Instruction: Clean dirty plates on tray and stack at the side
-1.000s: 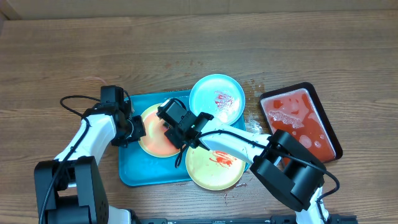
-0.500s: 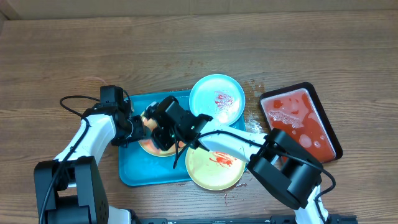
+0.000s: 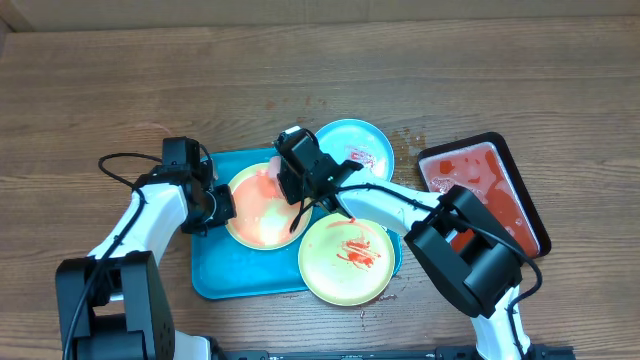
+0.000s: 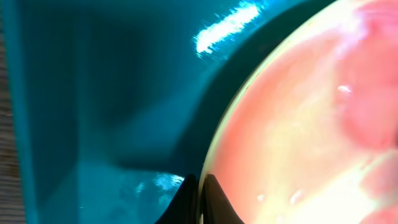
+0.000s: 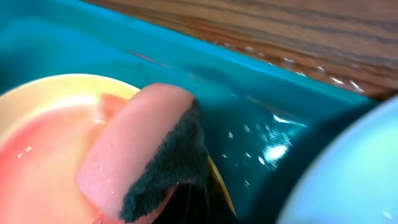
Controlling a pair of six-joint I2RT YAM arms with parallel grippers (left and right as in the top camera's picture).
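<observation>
A pale yellow plate (image 3: 262,208) smeared pink lies at the left of the turquoise tray (image 3: 215,275). My left gripper (image 3: 222,207) is shut on its left rim (image 4: 214,155). My right gripper (image 3: 285,172) is shut on a pink sponge (image 5: 134,146) with a dark scrub side, pressed on the plate's far right edge (image 5: 37,93). A second yellow plate (image 3: 345,258) with a red smear sits at the front right. The light blue plate (image 3: 355,155) with a red smear sits at the back right, partly under my right arm.
A black tray of red liquid (image 3: 485,195) stands to the right of the turquoise tray. Water drops wet the table between them. The wooden table (image 3: 100,90) extends to the left and back.
My right gripper with the sponge has swept from the plate's middle up to its far right edge. The left gripper stays on the rim.
</observation>
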